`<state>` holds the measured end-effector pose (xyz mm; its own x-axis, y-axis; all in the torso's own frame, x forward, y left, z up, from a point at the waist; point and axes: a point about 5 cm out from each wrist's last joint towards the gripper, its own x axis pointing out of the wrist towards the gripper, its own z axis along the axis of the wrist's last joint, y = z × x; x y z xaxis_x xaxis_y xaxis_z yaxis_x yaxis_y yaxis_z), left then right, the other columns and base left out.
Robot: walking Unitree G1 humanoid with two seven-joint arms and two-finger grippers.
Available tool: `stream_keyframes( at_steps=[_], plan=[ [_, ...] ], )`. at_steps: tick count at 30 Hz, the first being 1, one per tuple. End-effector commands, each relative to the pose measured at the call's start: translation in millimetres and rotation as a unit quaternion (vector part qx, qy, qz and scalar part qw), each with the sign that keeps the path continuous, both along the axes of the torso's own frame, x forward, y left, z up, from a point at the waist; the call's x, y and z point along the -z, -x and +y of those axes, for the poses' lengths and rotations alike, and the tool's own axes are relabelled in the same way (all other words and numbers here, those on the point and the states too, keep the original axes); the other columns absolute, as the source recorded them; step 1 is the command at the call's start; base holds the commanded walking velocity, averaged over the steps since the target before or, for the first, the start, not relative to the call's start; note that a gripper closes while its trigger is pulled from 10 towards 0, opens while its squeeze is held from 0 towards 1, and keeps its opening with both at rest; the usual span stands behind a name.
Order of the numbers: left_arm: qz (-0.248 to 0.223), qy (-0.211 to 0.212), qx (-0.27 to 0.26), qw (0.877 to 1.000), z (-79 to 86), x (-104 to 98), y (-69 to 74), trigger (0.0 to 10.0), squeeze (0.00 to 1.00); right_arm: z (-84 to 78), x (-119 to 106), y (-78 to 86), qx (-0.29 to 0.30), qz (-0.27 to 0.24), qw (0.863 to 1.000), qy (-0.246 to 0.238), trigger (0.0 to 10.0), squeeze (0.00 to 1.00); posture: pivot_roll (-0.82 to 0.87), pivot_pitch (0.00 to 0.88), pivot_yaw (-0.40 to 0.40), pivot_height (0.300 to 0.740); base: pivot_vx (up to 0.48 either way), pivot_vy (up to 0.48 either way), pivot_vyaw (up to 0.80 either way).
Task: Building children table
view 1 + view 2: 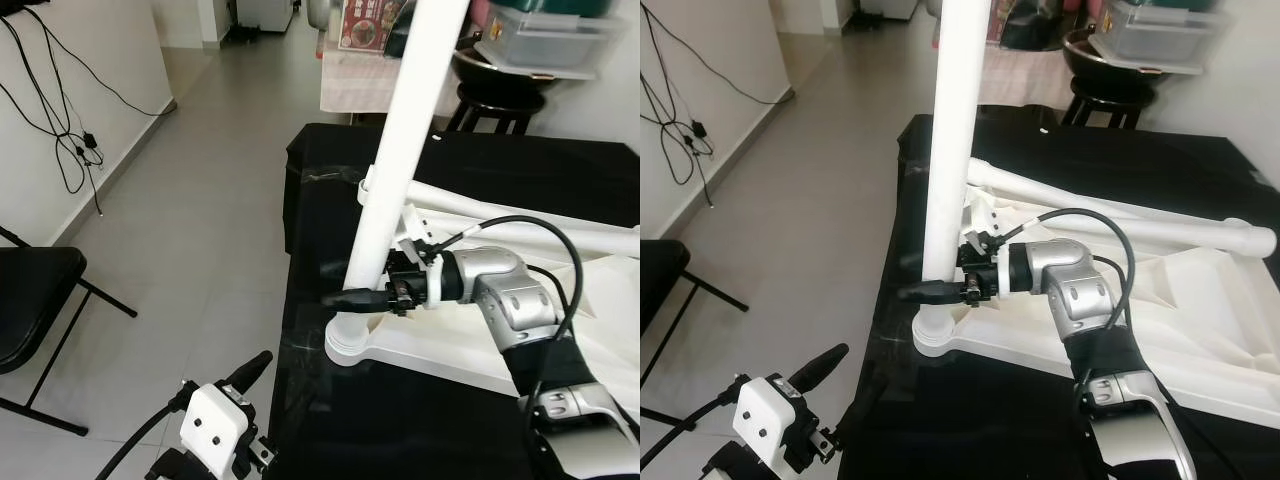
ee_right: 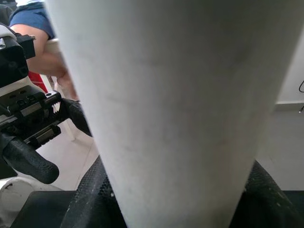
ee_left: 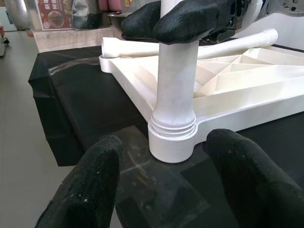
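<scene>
Right end effector clamps the upright white leg in its corner socket; left end effector open. Tilting risks cross-threading.

The right pincer grips an upright white leg near its base; the leg stands in the corner socket of a white tabletop lying on the black counter; the left pincer hovers beside the counter's edge.

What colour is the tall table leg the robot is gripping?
The table leg is plain white, clearest in the left eye view, with the right gripper shut around it.
</scene>
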<state>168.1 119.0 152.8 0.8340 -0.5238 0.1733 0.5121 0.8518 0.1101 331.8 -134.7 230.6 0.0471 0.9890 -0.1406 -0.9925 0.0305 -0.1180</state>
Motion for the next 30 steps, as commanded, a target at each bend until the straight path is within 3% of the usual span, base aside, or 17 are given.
stream_keyframes(
  at_steps=[1, 4, 6, 9, 10, 11, 12, 13, 14, 15, 23, 24, 26, 27, 28, 29, 30],
  plan=[
    [0.005, -0.001, 0.002, 1.0, -1.5, 0, 2.1, 10.0, 0.0, -0.6, 4, 3.8, -0.018, 0.015, 1.0, -0.011, 0.0, 0.0, 0.05, 0.164, -0.074, 0.74, 0.0, 0.0, 0.0],
    [0.005, 0.0, 0.001, 1.0, -1.7, 1, 1.6, 10.0, 0.0, -8.6, 6, 9.5, 0.014, 0.01, 0.999, -0.028, 0.0, 0.0, 0.03, 0.159, -0.083, 0.74, 0.0, 0.0, 0.0],
    [0.004, 0.0, 0.001, 1.0, -0.9, 1, 1.2, 10.0, 0.0, -14.5, 13, 18.7, 0.101, -0.007, 0.994, -0.044, 0.0, 0.0, 0.01, 0.162, -0.088, 0.74, 0.0, 0.0, 0.0],
    [0.004, 0.0, 0.0, 1.0, -0.3, 1, 1.0, 10.0, 0.0, -14.8, 18, 22.8, 0.158, -0.006, 0.986, -0.052, 0.0, 0.0, 0.01, 0.162, -0.088, 0.74, 0.0, 0.0, 0.0],
    [0.003, -0.001, 0.0, 1.0, 0.9, 1, 0.5, 10.0, 0.0, -6.3, 30, 25.5, 0.309, -0.017, 0.948, -0.069, 0.0, 0.0, 0.0, 0.163, -0.085, 0.74, 0.0, 0.0, 0.0],
    [0.003, -0.001, 0.0, 1.0, 0.9, 1, 0.5, 10.0, 0.0, -6.3, 30, 25.5, 0.309, -0.017, 0.948, -0.069, 0.0, 0.0, 0.0, 0.163, -0.085, 0.74, 0.0, 0.0, 0.0],
    [0.003, -0.001, 0.0, 1.0, 2.5, 1, -0.3, 10.0, 0.0, 0.7, 48, 41.4, 0.431, -0.004, 0.899, -0.076, 0.0, 0.0, -0.01, 0.165, -0.069, 0.74, 0.0, 0.0, 0.0],
    [0.003, -0.001, 0.0, 1.0, 2.5, 1, -0.3, 10.0, 0.0, 0.7, 48, 41.4, 0.431, -0.004, 0.899, -0.076, 0.0, 0.0, -0.01, 0.165, -0.069, 0.74, 0.0, 0.0, 0.0],
    [0.003, -0.002, 0.0, 1.0, 3.0, 1, -1.6, 10.0, 0.0, 7.4, 60, 60.0, 0.499, 0.002, 0.864, -0.069, 0.0, 0.0, -0.01, 0.158, -0.063, 0.74, 0.0, 0.0, 0.0],
    [0.003, -0.003, 0.002, 1.0, 3.2, 2, -2.9, 10.0, 0.0, 16.1, 67, 72.4, 0.511, 0.007, 0.858, -0.059, 0.0, 0.0, -0.01, 0.153, -0.06, 0.74, 0.0, 0.0, 0.0],
    [0.002, -0.003, 0.001, 1.0, 2.1, 4, -6.5, 10.0, 0.0, 21.3, 72, 67.4, 0.483, -0.008, 0.875, -0.041, 0.0, 0.0, -0.01, 0.125, -0.073, 0.74, 0.0, 0.0, 0.0],
    [0.0, -0.002, -0.004, 1.0, 2.6, 4, -7.1, 10.0, 0.0, 23.4, 72, 66.8, 0.474, -0.005, 0.88, -0.036, 6.4, 0.0, -0.01, 0.12, -0.075, 0.74, 0.0, 0.0, 0.0],
    [0.0, -0.002, -0.004, 1.0, 2.6, 4, -7.1, 10.0, 0.0, 23.4, 72, 66.8, 0.474, -0.005, 0.88, -0.036, 6.4, 0.0, -0.01, 0.12, -0.075, 0.74, 0.0, 0.0, 0.0],
    [-0.001, -0.002, -0.008, 1.0, 2.8, 5, -7.5, 10.0, 0.0, 25.6, 72, 65.3, 0.453, 0.007, 0.89, -0.039, 10.0, 0.0, -0.01, 0.114, -0.079, 0.74, 0.0, 0.0, 0.0],
    [-0.001, -0.002, -0.008, 1.0, 2.8, 5, -7.5, 10.0, 0.0, 25.6, 72, 65.3, 0.453, 0.007, 0.89, -0.039, 10.0, 0.0, -0.01, 0.114, -0.079, 0.74, 0.0, 0.0, 0.0],
    [-0.002, -0.001, -0.009, 1.0, 2.7, 5, -7.8, 10.0, 0.0, 29.7, 68, 65.0, 0.429, 0.022, 0.902, -0.051, 10.0, 0.84, -0.01, 0.112, -0.078, 0.74, 0.0, 0.0, 0.0],
    [-0.002, -0.001, -0.009, 1.0, 2.7, 5, -7.8, 10.0, 0.0, 29.7, 68, 65.0, 0.429, 0.022, 0.902, -0.051, 10.0, 0.84, -0.01, 0.112, -0.078, 0.74, 0.0, 0.0, 0.0]
  ],
)
